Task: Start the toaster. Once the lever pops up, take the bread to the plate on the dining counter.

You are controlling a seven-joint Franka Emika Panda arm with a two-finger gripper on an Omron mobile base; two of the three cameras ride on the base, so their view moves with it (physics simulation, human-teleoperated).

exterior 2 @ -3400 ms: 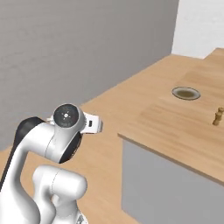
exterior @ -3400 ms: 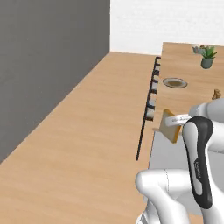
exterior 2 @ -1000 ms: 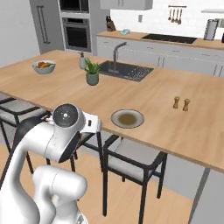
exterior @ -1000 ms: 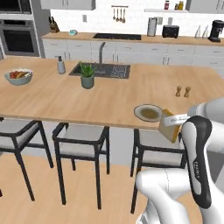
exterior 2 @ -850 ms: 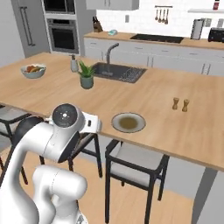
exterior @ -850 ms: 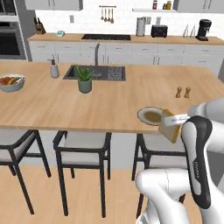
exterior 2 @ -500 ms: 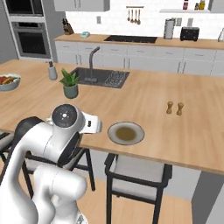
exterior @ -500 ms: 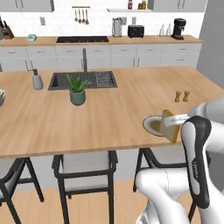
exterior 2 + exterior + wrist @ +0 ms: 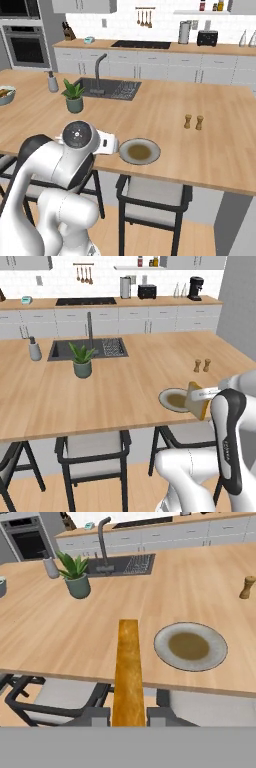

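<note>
Your bread [image 9: 128, 672] stands on edge, clamped between the two tips of the pincer [image 9: 128, 716], held in the air at the near edge of the dining desk [image 9: 125, 381]. The plate [image 9: 190, 646] lies on the desk just to its right in the hand view, not touching it. Farther back sit a potted plant [image 9: 82, 360], the sink [image 9: 87, 348] and two small shakers [image 9: 202, 365].

Bare counter [image 9: 75, 632] around plate [image 9: 190, 646]
</note>
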